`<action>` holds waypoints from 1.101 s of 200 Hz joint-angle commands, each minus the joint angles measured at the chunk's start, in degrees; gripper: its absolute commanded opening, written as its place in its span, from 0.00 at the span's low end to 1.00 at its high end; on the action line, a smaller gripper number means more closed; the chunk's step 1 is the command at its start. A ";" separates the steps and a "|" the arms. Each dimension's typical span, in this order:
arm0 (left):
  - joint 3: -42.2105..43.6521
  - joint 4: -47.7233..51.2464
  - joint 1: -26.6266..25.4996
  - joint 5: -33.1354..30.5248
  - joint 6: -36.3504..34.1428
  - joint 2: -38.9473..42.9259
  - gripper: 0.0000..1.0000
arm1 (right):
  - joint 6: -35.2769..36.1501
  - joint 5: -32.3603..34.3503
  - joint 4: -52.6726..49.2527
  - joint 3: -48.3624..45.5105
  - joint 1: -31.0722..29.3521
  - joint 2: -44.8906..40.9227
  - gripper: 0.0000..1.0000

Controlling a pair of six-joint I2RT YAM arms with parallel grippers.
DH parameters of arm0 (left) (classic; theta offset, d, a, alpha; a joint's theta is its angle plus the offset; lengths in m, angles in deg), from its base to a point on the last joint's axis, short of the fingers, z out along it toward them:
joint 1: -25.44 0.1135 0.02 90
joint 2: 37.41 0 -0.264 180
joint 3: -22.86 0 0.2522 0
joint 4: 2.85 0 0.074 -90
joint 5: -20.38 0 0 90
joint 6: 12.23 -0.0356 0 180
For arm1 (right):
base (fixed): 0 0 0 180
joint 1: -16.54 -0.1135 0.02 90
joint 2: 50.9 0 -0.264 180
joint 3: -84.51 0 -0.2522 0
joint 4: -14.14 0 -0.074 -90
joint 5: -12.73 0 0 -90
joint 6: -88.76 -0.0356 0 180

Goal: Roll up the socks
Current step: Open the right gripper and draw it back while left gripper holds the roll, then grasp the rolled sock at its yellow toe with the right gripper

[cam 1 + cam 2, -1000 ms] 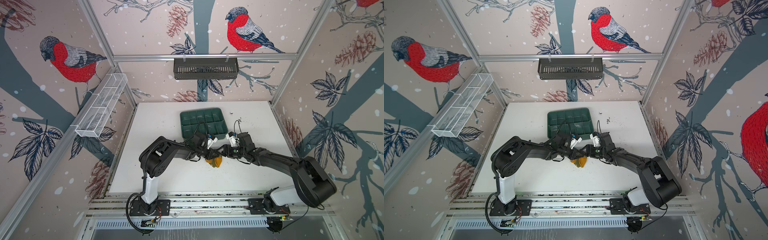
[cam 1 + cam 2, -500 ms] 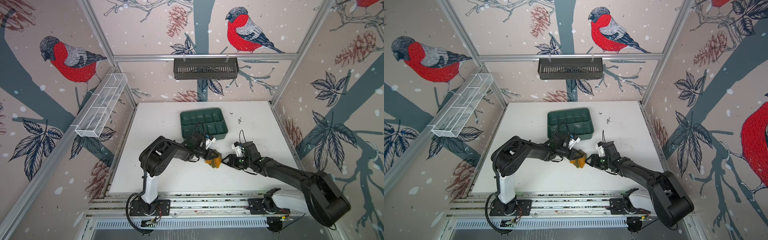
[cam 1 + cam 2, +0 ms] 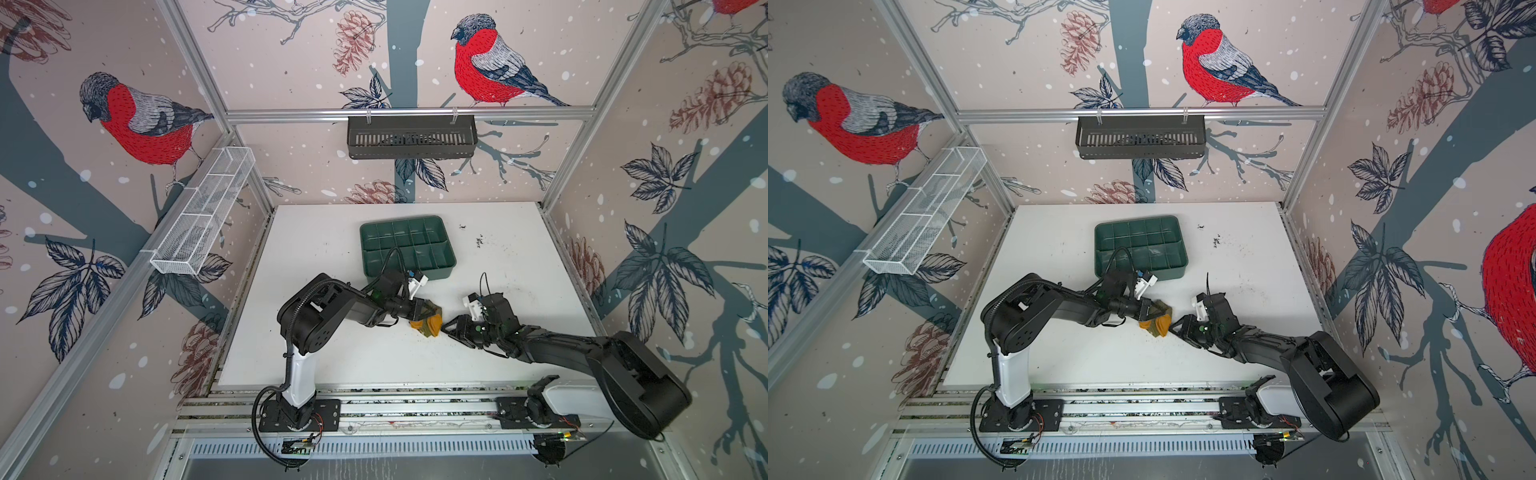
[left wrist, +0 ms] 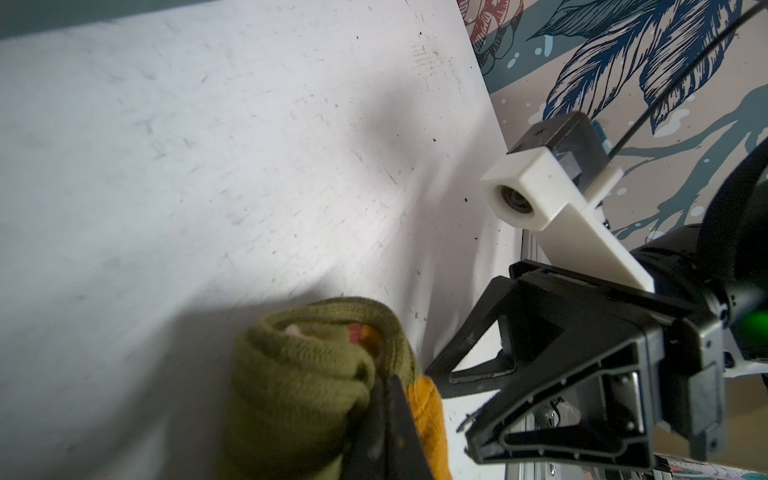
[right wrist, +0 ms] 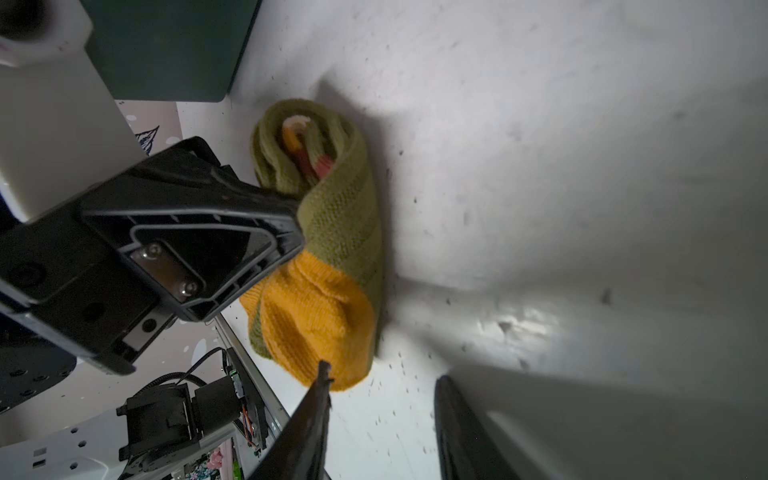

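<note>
Centrally in both top views, my left pincer point(image 3: 428, 309) clamps the rolled socks point(image 3: 430, 328) on the white table point(image 3: 374, 357), just below the green tray point(image 3: 440, 272); my right pincer point(image 3: 451, 331) (jaws spread, holding nothing) sits at the roll's right edge. Open table lies below.

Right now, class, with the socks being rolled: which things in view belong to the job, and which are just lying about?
Job: socks, left tool clamped on them, right tool open beside them.
Lying about: green tray, white wire basket, dark slotted basket.
</note>
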 commanded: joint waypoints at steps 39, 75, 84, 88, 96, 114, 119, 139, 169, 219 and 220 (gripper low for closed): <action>0.75 11.52 -0.49 -5.06 1.78 -2.42 0.00 | -5.88 -1.65 15.82 -1.93 -1.63 6.73 0.41; 0.43 11.45 -0.49 -4.97 1.98 -2.78 0.00 | -7.39 -1.44 20.20 -1.75 -2.62 9.03 0.41; 0.38 11.44 -0.49 -4.97 2.06 -2.79 0.00 | -7.79 -1.30 21.14 -1.82 -2.72 9.52 0.41; 0.33 11.35 -0.49 -4.90 2.11 -2.87 0.00 | -7.97 -1.26 21.62 -1.80 -2.79 9.85 0.41; 0.36 11.28 -0.49 -4.88 2.19 -2.96 0.00 | -8.46 -1.21 23.01 -2.01 -2.96 10.41 0.42; 0.40 10.97 -0.62 -4.80 2.46 -3.22 0.00 | -9.95 -0.88 26.33 -2.60 -3.16 11.85 0.45; 0.45 10.94 -0.66 -4.81 2.53 -3.22 0.00 | -10.43 -0.77 27.22 -2.82 -3.16 12.17 0.46; 0.58 10.75 -0.83 -4.84 2.75 -3.23 0.00 | -12.02 -0.90 31.08 -3.24 -3.18 14.04 0.48; 0.58 10.50 -0.99 -5.06 3.09 -3.14 0.00 | -14.20 -2.08 36.38 -3.07 -3.49 17.65 0.49; 0.67 8.74 -1.61 -5.06 4.55 -3.38 0.00 | -16.41 -3.19 41.10 -2.80 -3.77 22.04 0.49; 0.62 8.69 -1.62 -5.02 4.54 -3.39 0.00 | -16.43 -3.19 41.20 -2.80 -3.77 22.10 0.49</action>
